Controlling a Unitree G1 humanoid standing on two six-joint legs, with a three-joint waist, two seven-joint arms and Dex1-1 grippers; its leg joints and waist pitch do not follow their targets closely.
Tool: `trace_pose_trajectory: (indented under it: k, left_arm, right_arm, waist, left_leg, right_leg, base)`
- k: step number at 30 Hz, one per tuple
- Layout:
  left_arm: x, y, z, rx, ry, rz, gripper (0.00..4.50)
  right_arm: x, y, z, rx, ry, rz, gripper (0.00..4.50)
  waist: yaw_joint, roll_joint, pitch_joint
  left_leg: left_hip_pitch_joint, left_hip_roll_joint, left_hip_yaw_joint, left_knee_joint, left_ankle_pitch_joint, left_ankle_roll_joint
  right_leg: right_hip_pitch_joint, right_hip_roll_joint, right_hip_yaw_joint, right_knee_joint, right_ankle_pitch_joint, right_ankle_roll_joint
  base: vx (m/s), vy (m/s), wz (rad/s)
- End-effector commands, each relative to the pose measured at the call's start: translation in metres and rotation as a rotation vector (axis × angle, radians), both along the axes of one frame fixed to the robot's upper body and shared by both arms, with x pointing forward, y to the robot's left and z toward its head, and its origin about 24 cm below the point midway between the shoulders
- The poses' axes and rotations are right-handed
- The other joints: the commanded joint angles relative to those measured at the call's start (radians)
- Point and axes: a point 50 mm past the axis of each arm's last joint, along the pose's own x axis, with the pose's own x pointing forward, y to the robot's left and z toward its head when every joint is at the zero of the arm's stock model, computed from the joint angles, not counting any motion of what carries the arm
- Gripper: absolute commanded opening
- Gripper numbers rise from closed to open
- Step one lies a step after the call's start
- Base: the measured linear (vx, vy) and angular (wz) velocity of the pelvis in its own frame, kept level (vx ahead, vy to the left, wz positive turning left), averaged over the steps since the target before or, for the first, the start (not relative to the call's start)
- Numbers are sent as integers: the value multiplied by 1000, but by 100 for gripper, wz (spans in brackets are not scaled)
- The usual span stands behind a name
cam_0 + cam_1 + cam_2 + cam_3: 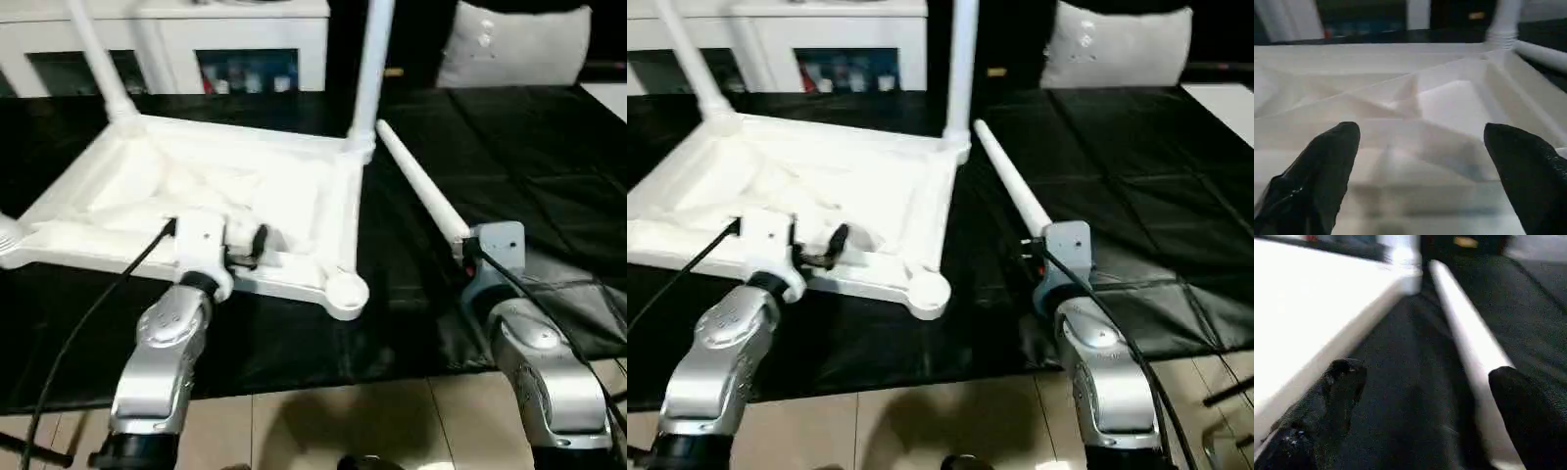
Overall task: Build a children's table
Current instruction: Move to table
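The children's table lies upside down on the black worktable [549, 157]. Its white ribbed top [206, 186] faces up, and two white legs [370, 59] [93, 54] stand upright in the far corner sockets. The near right socket [348, 292] holds nothing. A loose leg [421, 196] lies on the black cover just right of the top. My left gripper [1420, 142] is open over the top's near rim, with nothing held. My right gripper [1425, 382] is open low over the cover, and the loose leg [1464, 328] runs close along one finger [1523, 401].
A white cabinet [196, 39] and a grey cushion [514, 44] stand behind the worktable. Its front edge meets tiled floor [323, 421] under my forearms. A black cable [98, 304] trails from my left wrist.
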Motion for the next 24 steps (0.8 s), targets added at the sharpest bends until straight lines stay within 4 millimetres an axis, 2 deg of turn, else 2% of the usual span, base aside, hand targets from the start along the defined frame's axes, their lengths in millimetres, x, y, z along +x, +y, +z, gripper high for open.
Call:
trace_pose_trajectory:
  k: [1,2,3,5,6,7,9,10,11,12,13,14,15,16,17,18,19,20,21,22,23,24]
  left_arm:
    - [-2,-2,4,-8,-17,-14,447]
    - [-2,-3,4,-9,-20,-23,447]
    - [-3,-4,4,-13,-23,-33,447]
    - [-3,-5,4,-17,-22,-39,447]
    - [-3,-5,4,-17,-22,-40,447]
    - [-3,-6,4,-17,-22,-45,447]
    - [-3,-6,4,-14,-21,-47,447]
    - [-3,-7,4,-12,-21,-51,447]
    - [-3,-7,4,-10,-21,-54,447]
    - [-3,-7,4,-9,-21,-56,447]
    - [-3,-8,4,-10,-21,-59,447]
    - [-3,-8,4,-10,-21,-60,447]
    - [-4,-8,4,-11,-21,-61,447]
    - [-4,-8,4,-10,-20,-65,447]
    - [-4,-9,4,-9,-20,-68,447]
    - [-4,-9,4,-9,-20,-70,447]
    - [-4,-9,4,-9,-20,-70,447]
    - [-4,-9,4,-9,-20,-70,447]
    - [-4,-9,4,-8,-18,-72,447]
    - [-4,-9,4,-8,-17,-73,447]
    - [-4,-9,4,-7,-17,-74,447]
    - [-5,-10,4,-7,-15,-76,447]
  right_arm:
    - [2,3,9,14,-45,-3,450]
    - [2,1,8,17,-35,-39,450]
    - [2,4,6,50,-13,-33,450]
    - [0,11,6,75,-11,18,450]
    - [0,11,6,75,-12,20,450]
    - [0,14,8,71,-34,48,450]
    - [-1,15,6,60,-29,58,450]
    - [-2,15,5,65,-23,59,450]
    - [-2,15,3,71,-13,56,450]
    - [-2,14,2,77,-6,53,450]
    - [-3,14,2,80,-6,50,450]
    - [-3,14,2,81,-6,48,450]
    - [-2,13,2,81,-5,46,450]
    - [-2,11,1,81,-4,40,450]
    - [-3,11,1,80,-2,37,450]
    - [-3,10,0,77,1,33,450]
    - [-3,10,0,77,1,33,450]
    - [-3,10,0,77,1,33,450]
    - [-4,9,-2,76,5,29,450]
    - [-4,9,-2,76,8,25,450]
    - [-5,9,-3,75,14,24,450]
    - [-6,9,-5,74,19,25,450]
  waist:
    - [1,-12,-62]
    - [4,-13,-58]
    - [5,-10,-54]
    - [5,-9,-44]
    - [2,-12,-38]
    - [-2,-11,-31]
    - [-16,-14,-19]
    - [-26,-11,-8]
    - [-26,-11,-8]
    - [-45,-15,5]
    - [-52,-14,5]
    - [-64,-15,6]
    - [-69,-16,5]
    - [-76,8,-6]
    - [-86,0,0]
    - [-81,-10,-3]
    - [-80,-16,-4]
    - [-72,-39,-16]
    - [-46,-57,-33]
    - [5,-62,-47]
    - [7,-75,-41]
    - [-2,-54,-47]
  left_leg:
    - [21,59,-36,-65,231,189]
    - [22,59,-37,-68,224,182]
    - [23,58,-39,-72,199,177]
    - [28,60,-40,-80,147,161]
    - [28,60,-43,-88,86,129]
    - [35,62,-45,-97,19,91]
    - [66,60,-50,-120,-184,3]
    - [92,60,-52,-134,-298,-13]
    - [92,60,-52,-134,-298,-13]
    - [124,54,-59,-139,-427,-9]
    - [139,51,-60,-140,-458,-1]
    - [150,49,-61,-142,-473,18]
    - [142,52,-66,-150,-462,25]
    - [255,96,-40,-156,-485,-29]
    - [244,128,-51,-187,-490,-36]
    - [225,179,-35,-240,-469,-61]
    - [229,157,-9,-228,-448,-60]
    - [200,31,54,-136,-390,-63]
    - [146,-48,54,-52,-328,-36]
    - [36,-51,-46,52,-141,-17]
    - [-81,-41,-110,93,17,-14]
    - [-67,-43,-136,90,128,-50]
  right_leg:
    - [70,-101,40,-37,91,-192]
    - [67,-109,37,-41,38,-201]
    - [66,-116,36,-46,-21,-204]
    - [64,-119,34,-59,-105,-199]
    - [70,-125,34,-69,-193,-184]
    - [70,-127,33,-79,-275,-163]
    - [77,-129,23,-93,-474,-116]
    - [73,-130,6,-106,-579,-99]
    - [73,-130,6,-106,-579,-99]
    - [73,-130,-17,-128,-705,-76]
    - [75,-127,-30,-133,-736,-71]
    - [91,-136,-49,-143,-729,-71]
    - [106,-142,-54,-139,-708,-72]
    - [36,-108,-58,-125,-615,-100]
    - [38,-110,-77,-79,-496,-105]
    - [44,-141,-94,15,-258,-113]
    - [39,-146,-87,4,-247,-143]
    - [80,-143,-11,-66,-345,-251]
    - [177,-170,89,-97,-427,-319]
    - [296,-255,204,-114,-463,-419]
    - [330,-251,149,-64,-232,-401]
    - [266,-223,85,-60,-18,-365]
  base:
    - [0,0,0]
    - [0,0,0]
    - [0,0,0]
    - [0,0,0]
    - [0,0,0]
    - [0,0,0]
    - [-26,4,4]
    - [0,0,0]
    - [0,0,0]
    - [0,0,0]
    - [0,0,0]
    - [0,0,0]
    - [0,0,0]
    - [75,9,-34]
    - [85,-12,-63]
    - [85,-12,-63]
    - [119,-55,-67]
    - [203,-82,-59]
    - [203,-82,-59]
    - [225,-50,-68]
    - [175,-33,-56]
    - [175,-33,-56]
